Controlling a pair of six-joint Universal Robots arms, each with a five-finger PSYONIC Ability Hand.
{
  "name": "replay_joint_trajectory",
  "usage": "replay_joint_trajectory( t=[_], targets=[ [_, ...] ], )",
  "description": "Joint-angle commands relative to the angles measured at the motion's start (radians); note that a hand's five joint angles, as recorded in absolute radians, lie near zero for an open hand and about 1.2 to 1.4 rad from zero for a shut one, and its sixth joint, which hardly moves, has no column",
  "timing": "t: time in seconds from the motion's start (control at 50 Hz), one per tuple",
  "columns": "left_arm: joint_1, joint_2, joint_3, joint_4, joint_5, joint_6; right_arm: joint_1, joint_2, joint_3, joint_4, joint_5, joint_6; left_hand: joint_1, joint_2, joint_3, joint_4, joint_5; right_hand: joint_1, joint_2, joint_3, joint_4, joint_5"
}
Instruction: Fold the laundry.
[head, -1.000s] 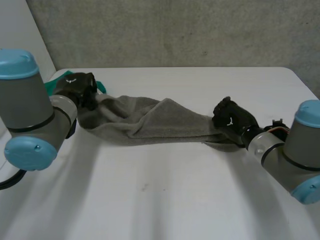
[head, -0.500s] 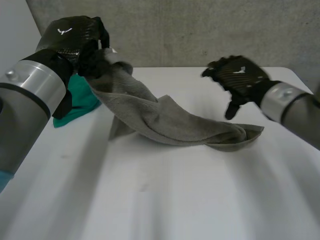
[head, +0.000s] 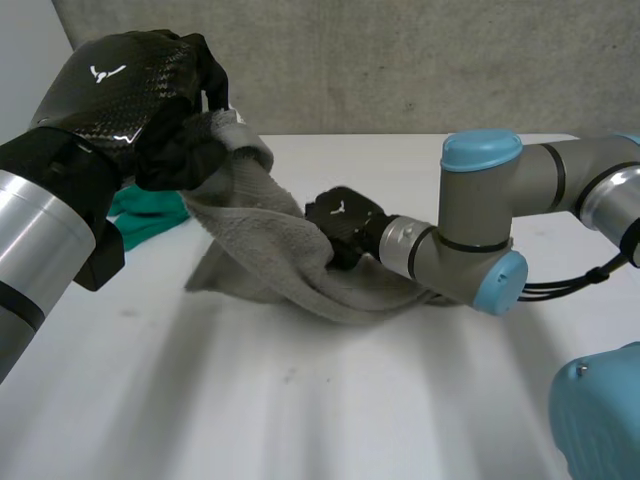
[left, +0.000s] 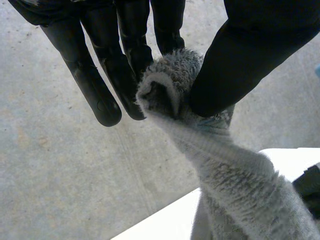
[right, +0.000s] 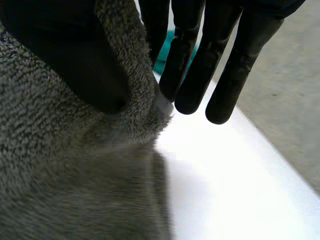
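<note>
Grey towel pinched by left hand (raised) and right hand.

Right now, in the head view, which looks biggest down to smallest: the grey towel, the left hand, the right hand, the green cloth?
1. grey towel, though only just.
2. left hand, which looks huge because it is close to the camera.
3. right hand and green cloth look about alike. The cloth is partly hidden, so I won't rank them.

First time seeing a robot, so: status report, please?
Left hand pinches grey towel end, held high. Right hand pinches it mid-length, near table. Green cloth behind, not blocking.
</note>
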Motion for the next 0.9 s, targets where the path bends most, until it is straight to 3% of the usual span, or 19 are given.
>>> replay_joint_trajectory(
  t=[0.02,0.12,0.3,0.42,0.56,0.76,0.86,0.9],
  targets=[
    [0.096,-0.049,0.019,0.009,-0.003,0.001,-0.01,-0.052,-0.146,-0.008,0.27,0.015,0.27,0.201,0.204,0.194,0.256,0.472,0.306,0.323,0.324,0.337],
    [0.175,-0.175,0.111,0.021,-0.011,-0.014,-0.028,-0.226,-0.122,-0.092,0.316,0.018,0.27,0.201,0.204,0.194,0.256,0.472,0.306,0.323,0.324,0.337],
    [0.177,-0.307,0.294,0.13,-0.113,-0.046,-0.108,-0.555,0.191,-0.331,0.368,0.01,0.27,0.201,0.204,0.194,0.256,0.472,0.306,0.323,0.324,0.337],
    [0.165,-0.394,0.334,0.15,-0.138,-0.054,-0.108,-0.705,0.424,-0.299,0.358,-0.017,0.27,0.201,0.204,0.194,0.256,0.472,0.306,0.323,0.324,0.337],
    [0.094,-0.514,0.289,0.142,-0.138,-0.078,-0.1,-0.707,0.645,-0.158,0.324,-0.1,0.27,0.201,0.204,0.194,0.256,0.472,0.306,0.323,0.324,0.337],
    [0.123,-0.574,0.162,0.13,-0.14,-0.077,-0.102,-0.652,0.851,-0.005,0.332,-0.188,0.27,0.201,0.204,0.194,0.256,0.472,0.306,0.323,0.324,0.337],
    [0.139,-0.577,0.125,0.127,-0.133,-0.068,-0.099,-0.645,0.883,-0.03,0.318,-0.156,0.27,0.201,0.204,0.194,0.256,0.472,0.306,0.323,0.324,0.337],
    [0.139,-0.577,0.113,0.125,-0.13,-0.068,-0.1,-0.639,0.885,-0.061,0.319,-0.133,0.139,0.07,0.073,0.063,0.125,0.472,0.306,0.323,0.324,0.337]
  ],
)
